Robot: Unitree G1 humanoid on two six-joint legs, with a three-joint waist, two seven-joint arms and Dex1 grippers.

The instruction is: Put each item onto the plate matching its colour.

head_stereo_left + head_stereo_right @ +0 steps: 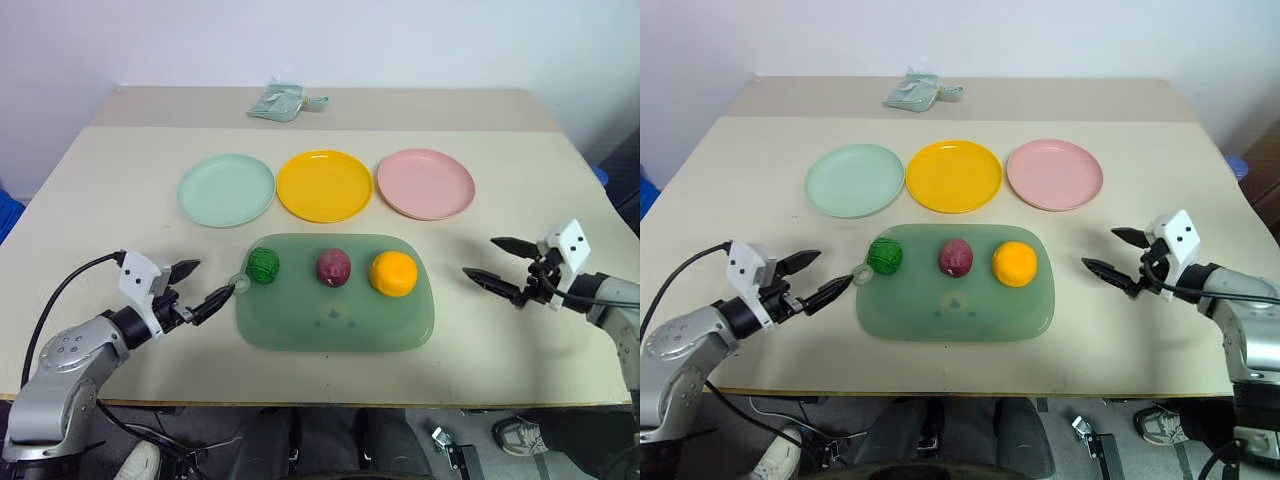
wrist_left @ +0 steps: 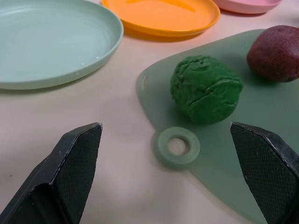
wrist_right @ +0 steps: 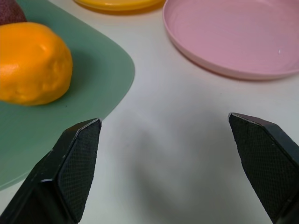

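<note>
Three items lie in a row on the green tray (image 1: 335, 320): a bumpy dark green ball (image 1: 263, 265) at its left, a dark red-purple fruit (image 1: 334, 267) in the middle, an orange fruit (image 1: 393, 273) at its right. Behind the tray stand the mint green plate (image 1: 226, 190), the yellow-orange plate (image 1: 324, 185) and the pink plate (image 1: 425, 183), each bare. My left gripper (image 1: 205, 286) hovers open just left of the tray, pointing at the green ball (image 2: 205, 88). My right gripper (image 1: 492, 262) is open to the right of the tray, apart from the orange fruit (image 3: 32, 63).
A crumpled pale green wrapper (image 1: 282, 102) lies at the table's far edge. The tray has a ring-shaped tab (image 2: 178, 146) at its left corner, close to my left fingers. Bare tabletop lies on both sides of the tray.
</note>
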